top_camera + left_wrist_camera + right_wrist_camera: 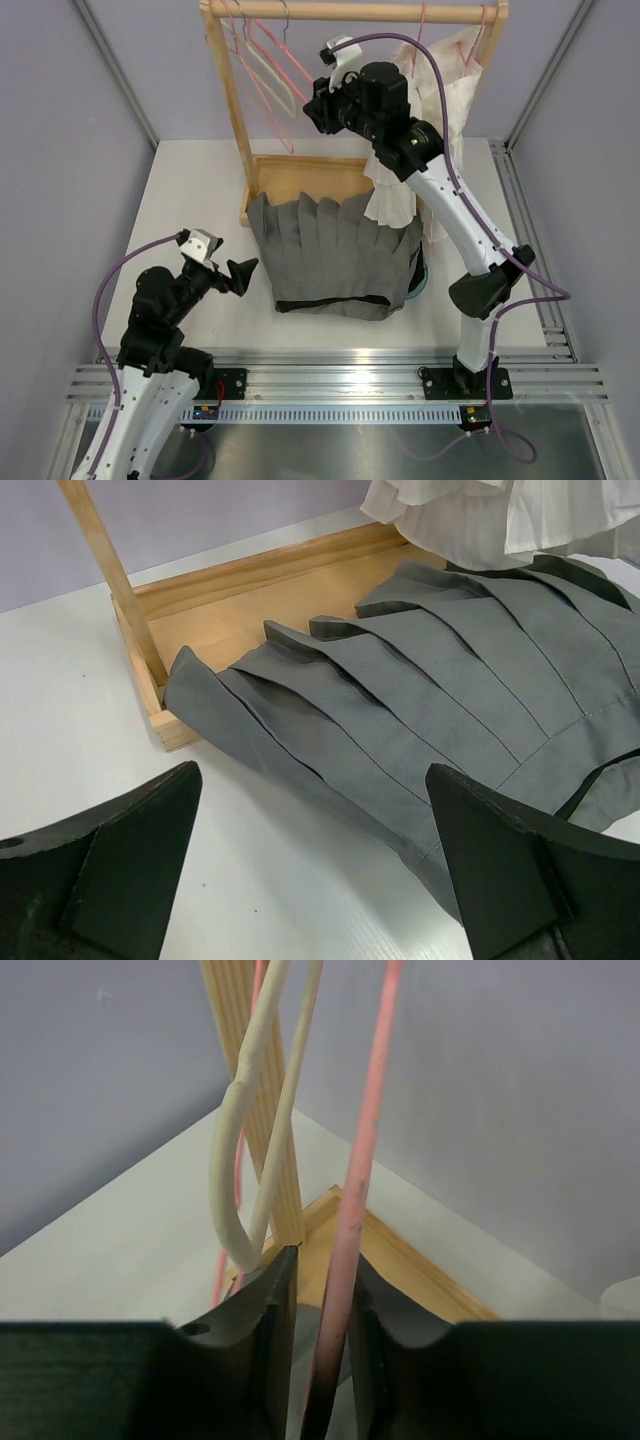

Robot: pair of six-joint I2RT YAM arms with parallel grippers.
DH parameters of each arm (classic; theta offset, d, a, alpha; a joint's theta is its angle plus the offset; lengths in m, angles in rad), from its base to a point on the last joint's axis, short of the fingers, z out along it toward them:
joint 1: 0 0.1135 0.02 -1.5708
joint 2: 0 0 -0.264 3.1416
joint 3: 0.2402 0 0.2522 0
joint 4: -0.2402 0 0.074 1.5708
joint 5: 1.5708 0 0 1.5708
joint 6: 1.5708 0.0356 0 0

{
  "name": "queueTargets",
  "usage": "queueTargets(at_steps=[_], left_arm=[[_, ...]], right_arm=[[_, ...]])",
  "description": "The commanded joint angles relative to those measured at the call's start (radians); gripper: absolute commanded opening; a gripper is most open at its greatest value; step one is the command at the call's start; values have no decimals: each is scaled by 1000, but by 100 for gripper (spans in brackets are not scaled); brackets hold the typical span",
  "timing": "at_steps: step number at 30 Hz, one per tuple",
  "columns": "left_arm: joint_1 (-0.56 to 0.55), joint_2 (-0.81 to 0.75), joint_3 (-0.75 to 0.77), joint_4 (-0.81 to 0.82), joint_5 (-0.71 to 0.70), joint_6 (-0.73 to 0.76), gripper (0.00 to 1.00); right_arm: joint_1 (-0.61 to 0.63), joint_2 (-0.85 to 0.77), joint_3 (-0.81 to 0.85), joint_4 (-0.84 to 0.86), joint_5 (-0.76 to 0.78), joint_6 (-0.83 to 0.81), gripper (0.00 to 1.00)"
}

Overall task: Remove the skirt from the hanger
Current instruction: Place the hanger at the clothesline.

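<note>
Fingers [270, 1310] of the right gripper [325, 1270] are seen narrowly apart, with the pink hanger [355, 1160] running between them and a slit of gap left on one side, so no firm clamp is shown. If the arm is drawn away sideways rather than straight out, the wire could be caught on a finger and the hanger swung or lifted off the rail [350, 10]. A cream hanger [235, 1160] hangs just beside the same fingers and could be snagged likewise. Farther out, the right arm passes over a white garment [400, 190] (hung at the rail's right end), which could be dragged down by a careless retreat. The skirt [335, 255] is found off the hanger, spread on the table [190, 190] with its far edge over the rack's base [300, 175]; the task is judged all but done. The left gripper [232, 275], its jaws wide and empty, hovers beside the skirt's left edge, and the cloth could be rucked if it were moved inward.
</note>
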Motion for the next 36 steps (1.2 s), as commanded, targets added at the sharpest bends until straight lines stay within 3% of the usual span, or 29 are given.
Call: queueTargets(at_steps=[1, 5, 6, 9, 13, 17, 18, 20, 22, 25, 29, 34, 36], left_arm=[[4, 0, -8, 59, 40, -2, 99], [4, 4, -17, 83, 103, -2, 99], [4, 10, -21, 99, 135, -32, 99], [4, 52, -21, 125, 174, -77, 99], [3, 141, 11, 128, 186, -137, 99], [1, 242, 49, 108, 202, -175, 99], [1, 274, 60, 73, 188, -172, 99], [1, 297, 87, 33, 165, -163, 99], [1, 297, 92, 2, 143, -146, 99], [1, 258, 81, -15, 94, -129, 99], [1, 202, 63, -35, 21, -109, 99], [1, 187, 60, -36, -18, -100, 99], [1, 187, 61, -36, -18, -97, 99]], right_arm=[[24, -71, -23, 33, -13, -38, 37], [24, -160, -75, -5, -41, -152, 67], [22, -185, -97, -16, -56, -195, 80], [21, -309, -227, -45, -111, -350, 96], [-11, -442, -374, -183, -277, -521, 100], [-41, -544, -556, -477, -653, -790, 100], [-41, -568, -595, -582, -700, -885, 99], [-34, -582, -704, -622, -743, -917, 99], [-19, -573, -767, -590, -672, -894, 99], [7, -544, -867, -409, -509, -756, 99], [48, -457, -922, -173, -213, -548, 99], [148, -366, -988, 4, 161, -438, 100], [162, -332, -1002, 16, 156, -434, 99]])
